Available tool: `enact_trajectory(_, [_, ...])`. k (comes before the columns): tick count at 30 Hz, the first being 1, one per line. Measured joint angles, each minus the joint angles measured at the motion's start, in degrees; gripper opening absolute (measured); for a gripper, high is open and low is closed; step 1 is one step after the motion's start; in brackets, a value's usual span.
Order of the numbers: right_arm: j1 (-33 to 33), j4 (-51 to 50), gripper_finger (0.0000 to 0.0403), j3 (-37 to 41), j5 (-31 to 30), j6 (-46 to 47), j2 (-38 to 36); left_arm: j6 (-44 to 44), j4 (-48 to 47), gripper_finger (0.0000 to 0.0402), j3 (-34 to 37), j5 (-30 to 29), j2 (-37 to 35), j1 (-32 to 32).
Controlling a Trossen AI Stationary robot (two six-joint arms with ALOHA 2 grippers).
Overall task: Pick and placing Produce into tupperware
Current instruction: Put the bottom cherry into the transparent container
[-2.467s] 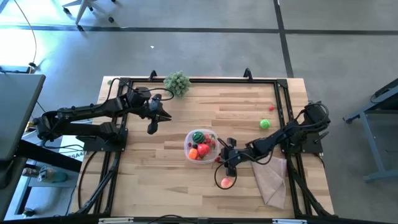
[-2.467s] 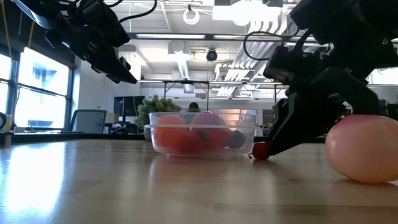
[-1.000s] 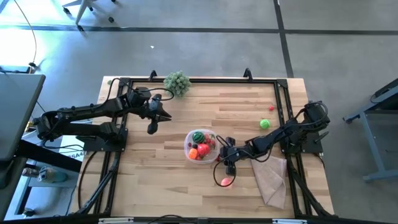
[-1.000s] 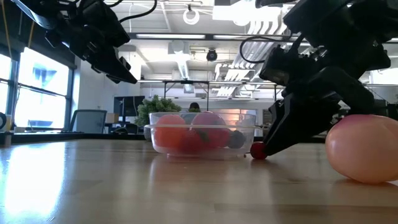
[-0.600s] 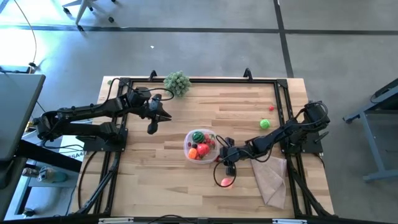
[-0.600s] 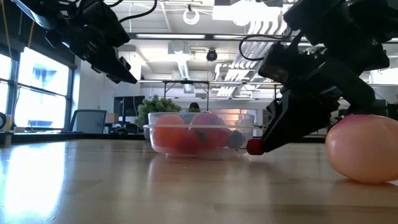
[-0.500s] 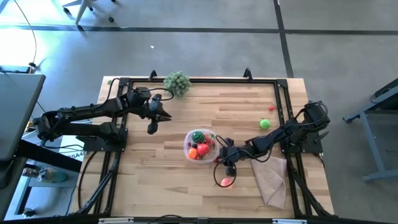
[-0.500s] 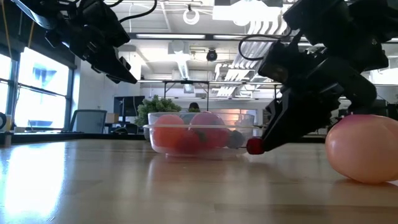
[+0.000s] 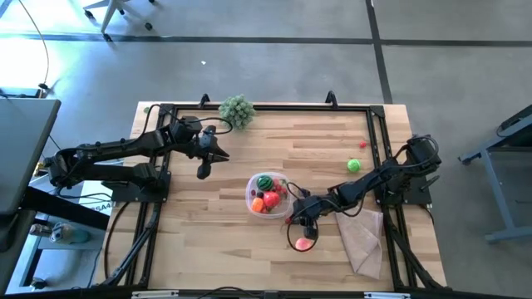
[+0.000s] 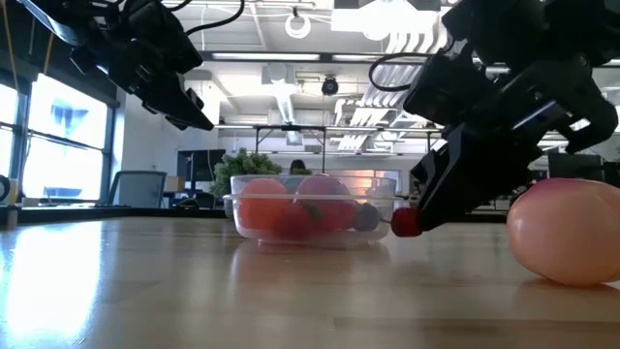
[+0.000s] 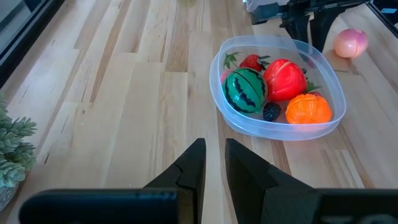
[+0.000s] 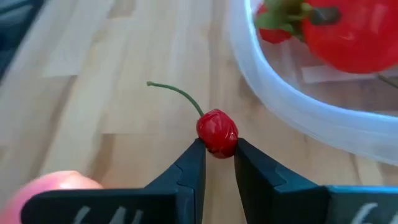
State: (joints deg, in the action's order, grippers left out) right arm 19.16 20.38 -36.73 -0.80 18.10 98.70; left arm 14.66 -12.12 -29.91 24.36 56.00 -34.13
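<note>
The tupperware (image 9: 268, 196), a clear round container, stands mid-table and holds several produce pieces: a green striped ball (image 11: 244, 89), a red piece (image 11: 284, 79), an orange one (image 11: 308, 107). Just right of it my right gripper (image 9: 293, 218) is shut on a small red cherry (image 12: 217, 129) with a green stem (image 12: 174, 92). A pink peach (image 9: 302, 243) lies on the table nearer the front. My left gripper (image 9: 202, 172) hangs shut above the table, left of the tupperware, holding nothing. My right gripper pinches the cherry's round body (image 12: 216, 143) between its two fingertips. The fingers come from the table's right, slanting down. The cherry (image 10: 406, 223) sits at the very tips, just above the table, beside the tupperware's wall, its stem pointing away from the fingers.
A green piece (image 9: 354, 165) and a small red one (image 9: 362, 144) lie at the right. A tan cloth (image 9: 362, 237) lies at the front right, under the right arm. A bushy plant clump (image 9: 237, 110) sits at the far edge. Bare wood lies left of the tupperware.
My right gripper has tipped its fingers up a little, and the cherry at their tips has risen from the table to just above it, staying beside the tupperware's wall.
</note>
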Motion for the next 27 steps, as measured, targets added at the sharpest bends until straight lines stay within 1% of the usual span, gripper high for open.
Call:
enact_trajectory(6, [0.11,0.37,0.006,0.0,2.41,0.0,-2.24,0.02,0.0,0.0051,0.0,0.0,-0.01,0.02])
enact_trajectory(10, [0.43,0.65,0.006,0.0,2.99,-0.44,-5.86,0.0,0.0,0.0051,0.0,0.0,0.0,0.02])
enact_trajectory(14, [0.52,1.55,0.006,0.0,2.48,-3.48,-9.83,0.0,0.0,0.0051,0.0,0.0,0.0,0.0])
enact_trajectory(16, [0.52,2.59,0.006,-0.02,-0.54,-6.87,-11.44,0.0,0.02,0.0051,0.0,0.0,-0.02,0.01])
enact_trajectory(21, [0.5,3.55,0.006,-0.02,-11.69,-17.22,-12.28,0.0,0.02,0.0051,0.0,-0.02,0.0,0.0])
enact_trajectory(24, [-0.14,2.34,0.006,0.0,-17.08,-19.56,-12.07,0.02,0.0,0.0051,0.0,0.0,-0.02,0.02])
enact_trajectory(27, [-1.4,1.16,0.006,0.0,-20.63,-19.88,-12.02,0.0,0.0,0.0051,0.0,-0.02,-0.02,0.0])
